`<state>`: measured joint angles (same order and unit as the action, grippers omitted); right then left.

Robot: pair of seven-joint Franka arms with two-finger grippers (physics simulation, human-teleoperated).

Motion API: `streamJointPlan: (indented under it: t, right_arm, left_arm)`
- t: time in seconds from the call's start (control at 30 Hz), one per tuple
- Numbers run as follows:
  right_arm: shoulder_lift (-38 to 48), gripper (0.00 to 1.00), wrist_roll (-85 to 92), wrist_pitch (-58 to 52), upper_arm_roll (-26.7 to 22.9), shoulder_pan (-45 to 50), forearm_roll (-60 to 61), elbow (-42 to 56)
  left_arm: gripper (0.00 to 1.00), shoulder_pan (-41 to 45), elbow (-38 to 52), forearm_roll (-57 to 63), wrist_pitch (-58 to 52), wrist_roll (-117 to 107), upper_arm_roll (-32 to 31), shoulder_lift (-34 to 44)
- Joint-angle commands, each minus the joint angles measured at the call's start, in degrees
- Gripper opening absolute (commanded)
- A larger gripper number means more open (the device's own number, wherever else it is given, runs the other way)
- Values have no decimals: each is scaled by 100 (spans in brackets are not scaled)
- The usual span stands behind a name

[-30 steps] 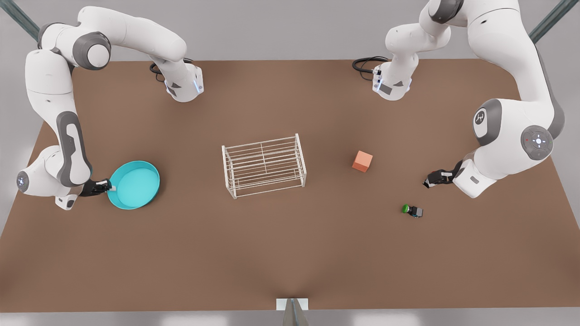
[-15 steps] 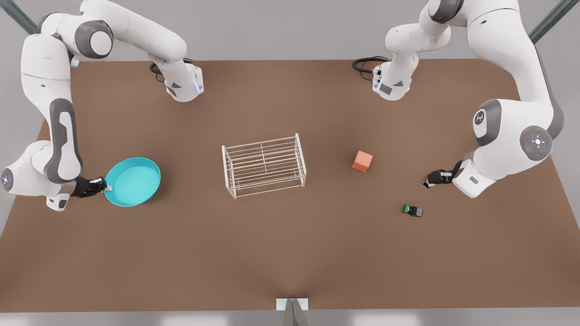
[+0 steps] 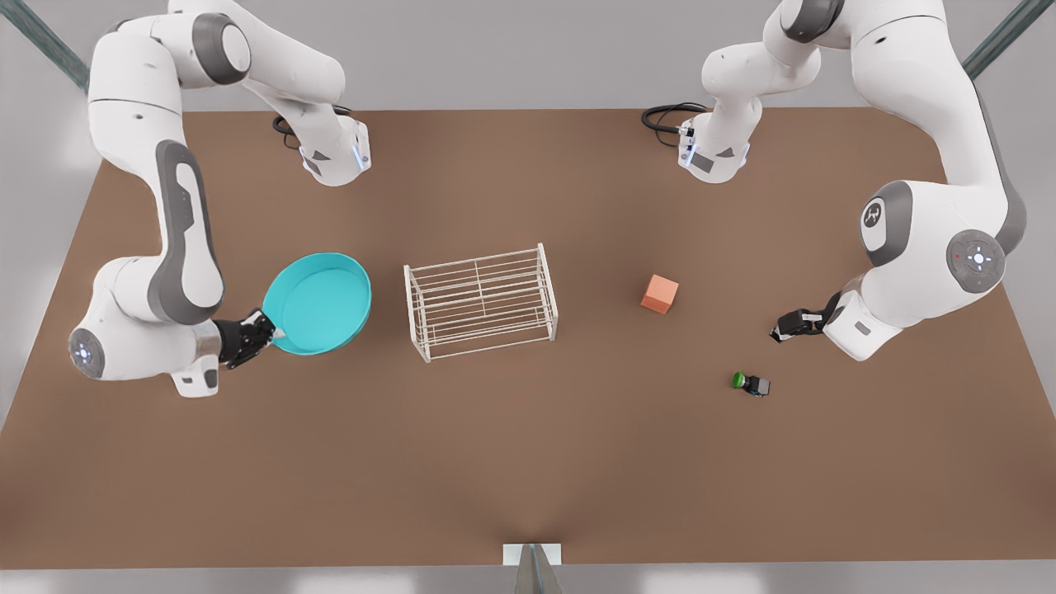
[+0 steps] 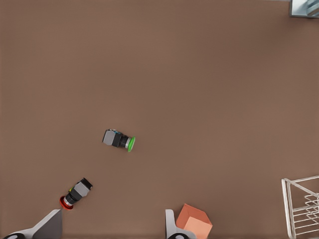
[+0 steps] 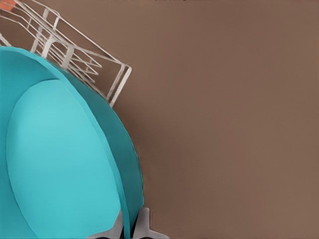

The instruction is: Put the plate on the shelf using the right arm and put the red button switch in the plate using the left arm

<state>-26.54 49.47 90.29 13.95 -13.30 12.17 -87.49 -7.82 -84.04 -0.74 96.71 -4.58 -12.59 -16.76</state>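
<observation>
Your right gripper has the plate pinched by its rim at about the dish's 8 o'clock in the front view. An edge grip like this leaves the turquoise face free, which I judge suits sliding it onto the shelf, standing just to the plate's 3 o'clock. In the right wrist view the fingers close narrowly on either side of the rim, with the plate tilted and the shelf just past its far edge.

Your left gripper waits well off at the shelf's 3 o'clock, beyond the orange cube. In the left wrist view its fingertips stand wide apart and hold nothing. The red button switch lies on its side on the table right by one fingertip; whether they touch is hard to say. The green-capped switch lies farther out.
</observation>
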Motion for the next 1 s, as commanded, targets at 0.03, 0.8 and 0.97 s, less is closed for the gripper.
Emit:
streamJointPlan:
  t: [0.03,0.8,0.97]
  right_arm:
    - [26,19,-974,-284,3,443,198,4]
    - [79,19,-3119,1509,3,2605,752,-866]
    - [185,19,-3383,1509,3,2763,1068,-936]
  left_arm:
    - [100,0,2,4,-3,-16,-7,7]
    - [100,17,-7,109,-433,344,-33,33]
    - [100,-449,-1044,496,1350,3438,28,-46]
